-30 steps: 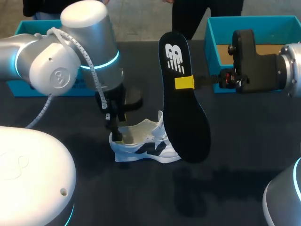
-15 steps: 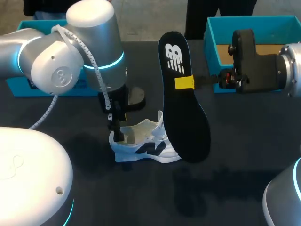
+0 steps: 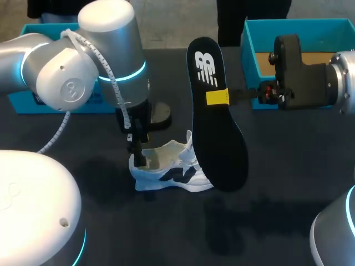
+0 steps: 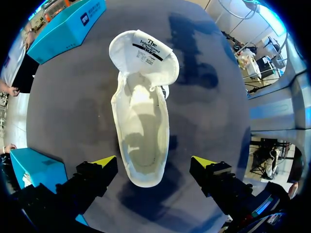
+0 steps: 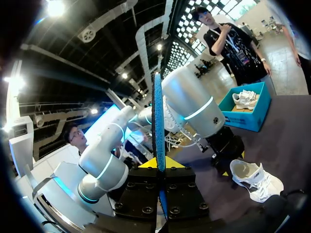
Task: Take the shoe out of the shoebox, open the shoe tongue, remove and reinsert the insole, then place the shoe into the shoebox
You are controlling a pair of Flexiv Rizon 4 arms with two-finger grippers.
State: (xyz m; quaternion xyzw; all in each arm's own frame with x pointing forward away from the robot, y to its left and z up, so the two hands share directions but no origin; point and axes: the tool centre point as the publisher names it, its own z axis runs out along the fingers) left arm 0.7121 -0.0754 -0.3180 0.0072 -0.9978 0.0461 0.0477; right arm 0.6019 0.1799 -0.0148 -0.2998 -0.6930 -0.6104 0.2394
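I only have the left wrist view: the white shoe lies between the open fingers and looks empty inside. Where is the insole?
Observer: The right gripper holds the insole on end in the air, just past the shoe.
Reviewer: Is it properly clamped?
Observer: Yes. The right wrist view shows both fingers pressed on the insole's faces, with its edge toward the camera.
Reviewer: Is the shoebox free?
Observer: The shoebox at the far right stands open, and the part of its brown bottom that shows is bare.

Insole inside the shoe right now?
No: the right tool holds the insole upright in the air, beside the shoe.
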